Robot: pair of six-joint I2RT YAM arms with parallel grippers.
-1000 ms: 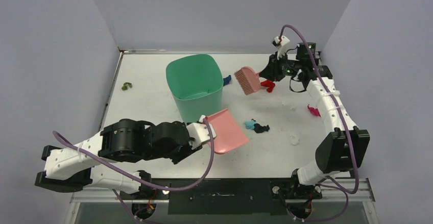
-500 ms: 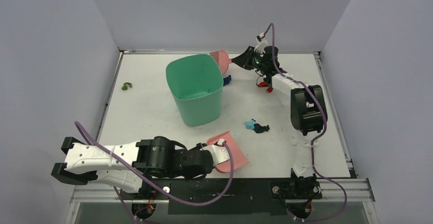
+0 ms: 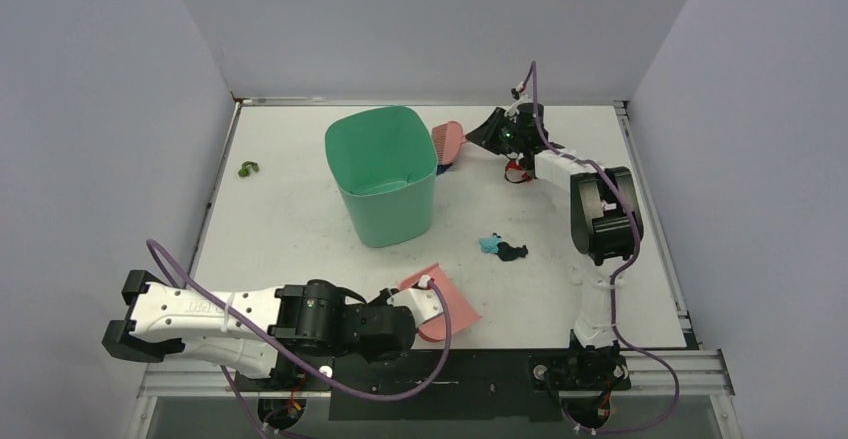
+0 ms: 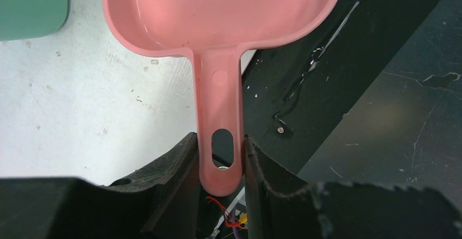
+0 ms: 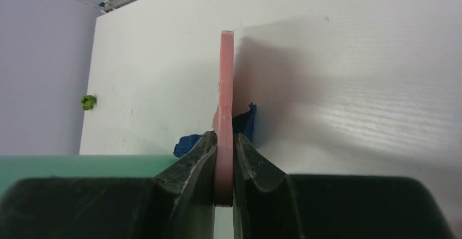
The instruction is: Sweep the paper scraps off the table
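Two pink tools are held. Nearest, the dustpan [image 4: 218,10] is grasped by the left gripper [image 4: 219,147]; arm lettering [image 3: 190,307] cannot be read. Farther, paper scraps [image 3: 502,248] are strewn on the table [image 3: 280,214]; farthest, the brush [image 5: 226,75] is pinched by the right gripper [image 5: 224,141] over a blue scrap [image 5: 188,142].

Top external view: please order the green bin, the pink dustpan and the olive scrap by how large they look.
Largest to smallest:
1. green bin
2. pink dustpan
3. olive scrap
The differences are plain.

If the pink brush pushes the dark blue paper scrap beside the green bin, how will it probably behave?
The dark blue scrap looks tiny and crumpled, so probably very light and easily flicked. Its irregular shape suggests tumbling, not smooth rolling.
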